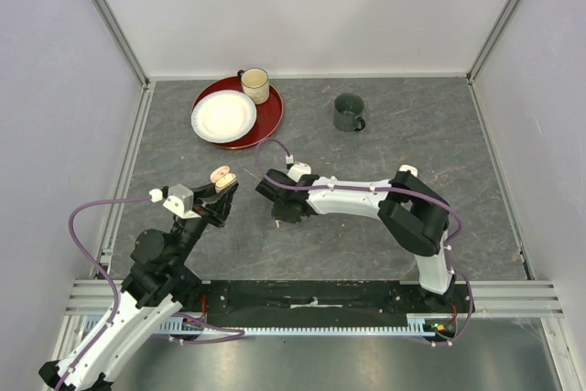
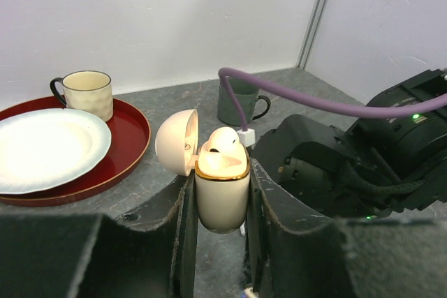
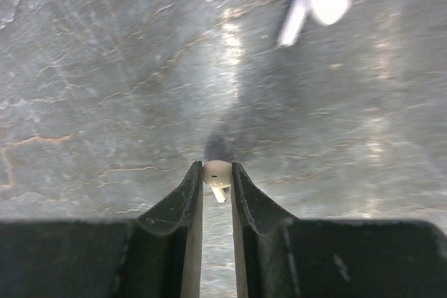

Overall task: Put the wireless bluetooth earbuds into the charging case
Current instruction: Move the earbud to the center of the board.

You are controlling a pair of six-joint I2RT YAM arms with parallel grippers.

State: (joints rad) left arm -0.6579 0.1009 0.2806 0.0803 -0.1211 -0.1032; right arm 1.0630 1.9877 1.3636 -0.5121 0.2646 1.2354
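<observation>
Grey stone-patterned table (image 1: 412, 226): the left gripper (image 1: 222, 188) is clamped on the body of the charging case (image 2: 222, 200), lid hinged open, with no seated earbud showing at its top. The right gripper (image 3: 217, 181) pinches a pale earbud (image 3: 216, 170) at the tabletop, and a white earbud (image 3: 318, 5) lies loose beyond it.

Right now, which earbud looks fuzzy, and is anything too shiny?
Right wrist view: the far earbud is smeared by blur, the near earbud looks sharper, and pale glare streaks the table. Left wrist view: the open case glows overbright inside.
</observation>
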